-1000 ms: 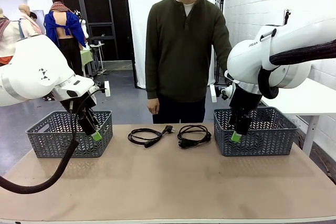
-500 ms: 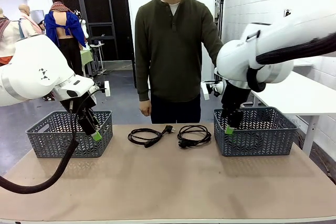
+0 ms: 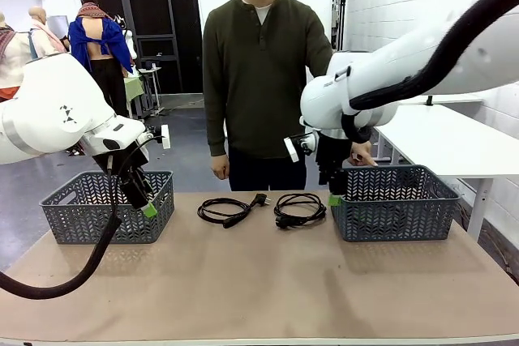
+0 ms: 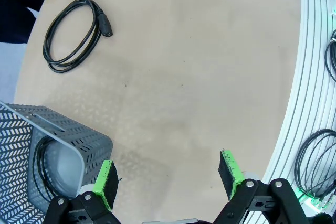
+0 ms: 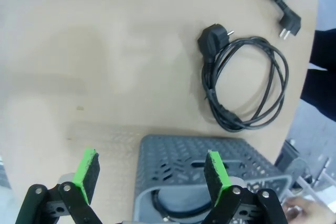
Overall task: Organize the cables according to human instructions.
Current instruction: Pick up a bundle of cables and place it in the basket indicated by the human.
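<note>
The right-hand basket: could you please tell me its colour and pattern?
Grey basket, with chevron-perforated walls; it shows best in the front view.

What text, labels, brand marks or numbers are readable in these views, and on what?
No legible text in any view.
left arm: small dark mark on the white shell, too blurred to read.
cables, left basket, right basket, table: no print seen.

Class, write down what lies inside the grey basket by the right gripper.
A curve of black cable lies on the floor of the grey basket. The basket's wall and the right gripper hide the rest of it.
</note>
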`<state>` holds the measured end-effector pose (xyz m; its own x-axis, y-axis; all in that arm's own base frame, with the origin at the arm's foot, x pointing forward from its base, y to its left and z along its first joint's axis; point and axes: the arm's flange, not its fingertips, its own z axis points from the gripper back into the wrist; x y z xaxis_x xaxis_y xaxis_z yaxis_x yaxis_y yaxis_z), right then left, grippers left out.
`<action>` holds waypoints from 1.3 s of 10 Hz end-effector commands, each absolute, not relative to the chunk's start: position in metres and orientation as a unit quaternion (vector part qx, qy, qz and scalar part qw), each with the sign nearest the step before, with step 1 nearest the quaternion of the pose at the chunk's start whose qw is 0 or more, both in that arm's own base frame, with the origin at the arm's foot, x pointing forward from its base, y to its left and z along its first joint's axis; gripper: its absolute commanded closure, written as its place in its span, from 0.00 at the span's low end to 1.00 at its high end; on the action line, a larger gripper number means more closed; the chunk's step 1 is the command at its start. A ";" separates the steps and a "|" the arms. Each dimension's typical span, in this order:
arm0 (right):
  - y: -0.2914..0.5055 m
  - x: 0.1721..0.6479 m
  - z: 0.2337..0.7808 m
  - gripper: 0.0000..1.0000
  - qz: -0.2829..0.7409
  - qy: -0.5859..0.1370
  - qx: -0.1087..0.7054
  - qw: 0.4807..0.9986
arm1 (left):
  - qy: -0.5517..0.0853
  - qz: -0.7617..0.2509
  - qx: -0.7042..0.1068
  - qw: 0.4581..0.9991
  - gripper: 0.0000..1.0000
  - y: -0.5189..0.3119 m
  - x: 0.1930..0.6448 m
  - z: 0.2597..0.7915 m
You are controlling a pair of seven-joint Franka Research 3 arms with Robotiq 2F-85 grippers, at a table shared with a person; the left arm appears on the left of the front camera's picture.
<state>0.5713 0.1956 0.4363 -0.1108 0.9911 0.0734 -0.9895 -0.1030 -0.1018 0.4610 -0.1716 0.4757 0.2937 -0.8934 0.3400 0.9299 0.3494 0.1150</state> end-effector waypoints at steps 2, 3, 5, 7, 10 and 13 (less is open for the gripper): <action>0.214 0.595 0.425 0.00 0.742 -0.059 -0.034 0.667 | -0.175 -0.567 -0.051 0.803 0.00 -0.171 0.461 0.477; 0.217 0.599 0.420 0.00 0.739 -0.061 -0.042 0.669 | -0.175 -0.567 -0.051 0.803 0.00 -0.171 0.461 0.477; 0.219 0.594 0.420 0.00 0.733 -0.068 -0.055 0.675 | -0.175 -0.567 -0.051 0.803 0.00 -0.171 0.461 0.477; 0.218 0.595 0.420 0.00 0.746 -0.063 -0.029 0.662 | -0.175 -0.567 -0.051 0.803 0.00 -0.171 0.461 0.477; 0.218 0.595 0.420 0.00 0.746 -0.063 -0.029 0.662 | -0.175 -0.567 -0.051 0.803 0.00 -0.171 0.461 0.477; 0.218 0.595 0.420 0.00 0.746 -0.063 -0.029 0.662 | -0.175 -0.567 -0.051 0.803 0.00 -0.171 0.461 0.477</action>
<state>0.5948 0.2198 0.4210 -0.1165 0.9924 0.0404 -0.9840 -0.1098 -0.1401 0.4610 -0.1716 0.4757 0.2935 -0.8934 0.3400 0.9300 0.3492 0.1148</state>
